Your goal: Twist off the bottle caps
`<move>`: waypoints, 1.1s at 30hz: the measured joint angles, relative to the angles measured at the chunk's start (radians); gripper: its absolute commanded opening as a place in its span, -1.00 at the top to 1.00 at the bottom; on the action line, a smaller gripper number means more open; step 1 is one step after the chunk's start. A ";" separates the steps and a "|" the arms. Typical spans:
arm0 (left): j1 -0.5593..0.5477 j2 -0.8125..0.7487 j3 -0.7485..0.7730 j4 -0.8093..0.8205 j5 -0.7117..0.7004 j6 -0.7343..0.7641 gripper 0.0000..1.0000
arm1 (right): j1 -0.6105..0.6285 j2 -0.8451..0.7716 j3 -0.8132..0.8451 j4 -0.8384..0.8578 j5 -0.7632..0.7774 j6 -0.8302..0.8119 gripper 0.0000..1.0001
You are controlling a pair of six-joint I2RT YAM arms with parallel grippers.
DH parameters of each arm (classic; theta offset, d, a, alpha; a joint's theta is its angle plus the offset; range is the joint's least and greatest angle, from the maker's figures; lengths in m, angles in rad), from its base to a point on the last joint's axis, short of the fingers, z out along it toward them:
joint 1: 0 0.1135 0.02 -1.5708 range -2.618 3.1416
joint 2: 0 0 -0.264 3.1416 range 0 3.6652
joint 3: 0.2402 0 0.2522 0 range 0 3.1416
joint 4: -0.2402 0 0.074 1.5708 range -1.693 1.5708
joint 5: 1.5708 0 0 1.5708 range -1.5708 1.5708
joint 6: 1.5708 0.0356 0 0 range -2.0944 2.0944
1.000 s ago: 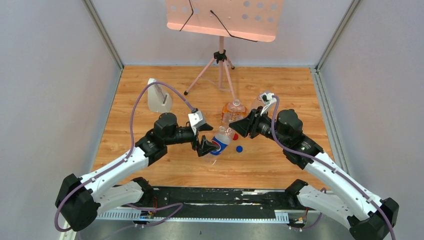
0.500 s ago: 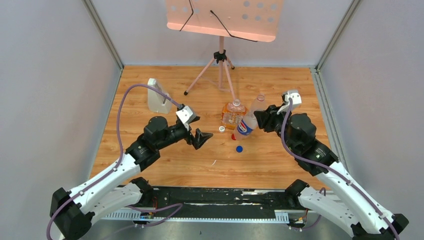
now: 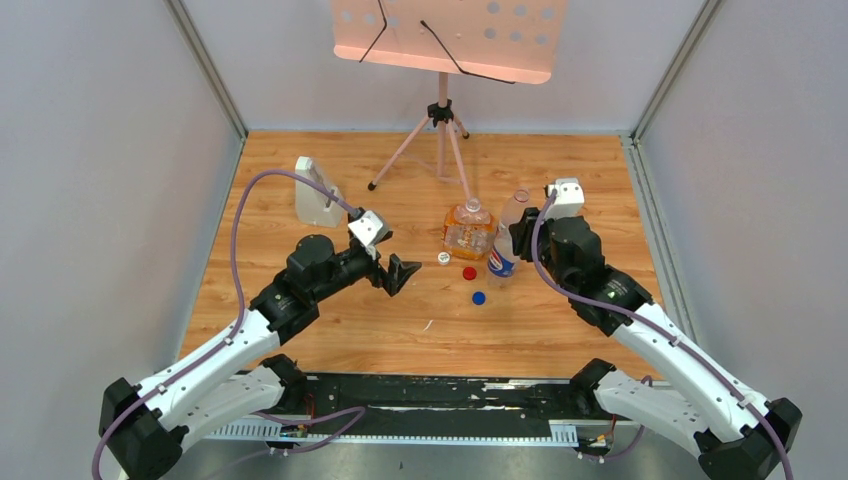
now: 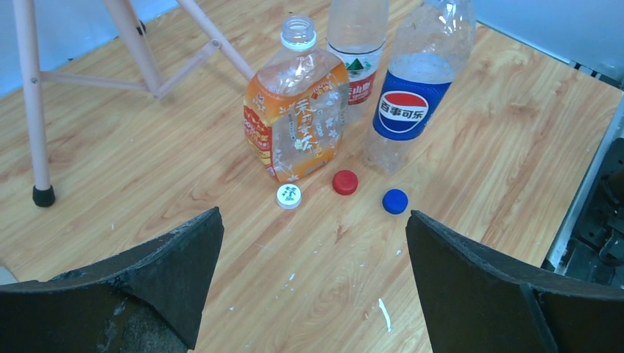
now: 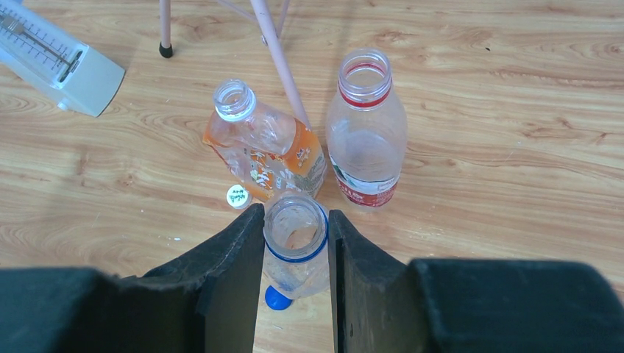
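The Pepsi bottle (image 5: 296,246) stands upright near the desk's (image 3: 560,170) middle, its open neck up, clamped between the right pincer's (image 5: 294,215) fingers. The white cap (image 4: 288,195), red cap (image 4: 344,182) and blue cap (image 4: 395,201) lie loose by its base. The left wrist view shows all three; the right wrist view hides the red one. The left pincer (image 4: 315,215) hangs wide open and empty, to their left.

Three loose caps lie mid-table: the red cap (image 3: 469,272), with the white cap (image 3: 443,258) at its 10 o'clock and the blue cap (image 3: 479,297) at its 5. The orange-labelled bottle (image 3: 468,230) stands at 12. The right gripper (image 3: 516,240) clasps the upright Pepsi bottle (image 3: 499,264) at 3, and the left gripper (image 3: 402,274) gapes empty at 9.
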 measured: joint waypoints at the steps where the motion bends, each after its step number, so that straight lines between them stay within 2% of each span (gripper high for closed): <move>1: 0.000 0.000 0.000 0.000 -0.003 0.000 -1.00 | 0.000 0.001 -0.001 0.000 0.000 0.000 0.88; 15: 0.000 -0.031 -0.006 -0.014 -0.052 -0.001 -1.00 | 0.000 0.008 -0.008 0.005 -0.004 -0.020 0.73; 22: 0.000 -0.030 -0.007 -0.014 -0.060 -0.004 -1.00 | 0.000 0.021 -0.019 0.015 -0.010 -0.021 0.53; 33: 0.000 -0.028 -0.007 -0.015 -0.064 -0.004 -1.00 | 0.000 0.022 -0.019 0.018 -0.016 -0.031 0.38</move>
